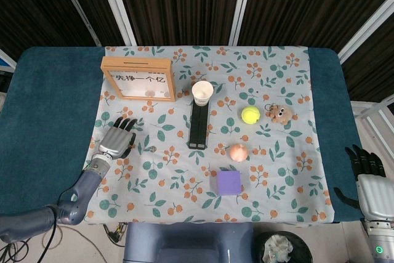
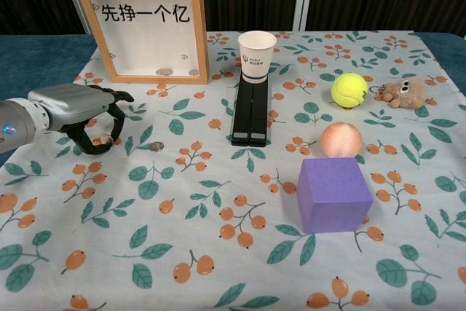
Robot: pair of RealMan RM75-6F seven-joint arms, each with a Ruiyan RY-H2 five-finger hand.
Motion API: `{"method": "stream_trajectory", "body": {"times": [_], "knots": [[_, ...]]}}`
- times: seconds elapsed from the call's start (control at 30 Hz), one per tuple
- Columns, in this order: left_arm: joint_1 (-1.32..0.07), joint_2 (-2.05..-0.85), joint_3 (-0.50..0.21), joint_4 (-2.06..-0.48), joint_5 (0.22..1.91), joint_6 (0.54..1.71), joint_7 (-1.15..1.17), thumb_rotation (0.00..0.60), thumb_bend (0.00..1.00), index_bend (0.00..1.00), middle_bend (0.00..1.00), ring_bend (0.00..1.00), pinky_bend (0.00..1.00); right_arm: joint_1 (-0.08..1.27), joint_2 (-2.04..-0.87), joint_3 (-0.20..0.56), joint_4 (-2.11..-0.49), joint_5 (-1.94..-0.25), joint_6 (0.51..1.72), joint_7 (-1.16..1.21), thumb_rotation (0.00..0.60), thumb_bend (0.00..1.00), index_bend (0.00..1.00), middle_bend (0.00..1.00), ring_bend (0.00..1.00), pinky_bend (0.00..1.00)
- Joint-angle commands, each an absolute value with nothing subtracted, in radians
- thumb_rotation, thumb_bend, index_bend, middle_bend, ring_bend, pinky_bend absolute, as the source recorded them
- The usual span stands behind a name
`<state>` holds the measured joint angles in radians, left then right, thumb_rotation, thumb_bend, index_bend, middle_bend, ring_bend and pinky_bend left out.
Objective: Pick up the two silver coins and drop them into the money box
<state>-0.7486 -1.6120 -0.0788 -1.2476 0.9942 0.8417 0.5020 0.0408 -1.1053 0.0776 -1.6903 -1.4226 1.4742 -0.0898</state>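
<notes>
Coin (image 2: 154, 146) lies on the cloth just beside the left hand (image 2: 95, 118), whose curled fingers seem to pinch another coin, though I cannot tell. Lift straight, then carry it to the money box (image 2: 138, 23) slot.

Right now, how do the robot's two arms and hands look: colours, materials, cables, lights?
The left hand has a silver-grey metal back and black fingers; its left arm is dark blue-grey, with a small blue light near the wrist and a black cable hanging below it. The right hand looks alike, with black fingers on a silver-grey body, and a small green light on the wrist.
</notes>
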Motion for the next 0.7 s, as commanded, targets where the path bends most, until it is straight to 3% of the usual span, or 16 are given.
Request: {"method": "stream_trajectory", "body": {"times": [0.03,0.4,0.7], "knots": [[-0.748,-1.611,-0.080,-1.249,0.992,0.840,0.498,0.600,0.39,0.56,0.00,0.00,0.00,0.041,-1.105,0.078,-1.693,-1.421,1.472,-0.091,0.600,0.26,0.00,0.00,0.00,0.00],[-0.741,-1.617,-0.083,-1.231,0.997,0.839,0.466,0.600,0.50,0.62,0.00,0.00,0.00,0.041,-1.102,0.078,-1.699,-1.412,1.468,-0.096,0.600,0.26,0.00,0.00,0.00,0.00],[-0.731,-1.591,-0.098,-1.263,1.006,0.868,0.448,0.600,0.52,0.66,0.04,0.00,0.00,0.041,-1.101,0.079,-1.701,-1.410,1.468,-0.096,0.600,0.26,0.00,0.00,0.00,0.00]]}}
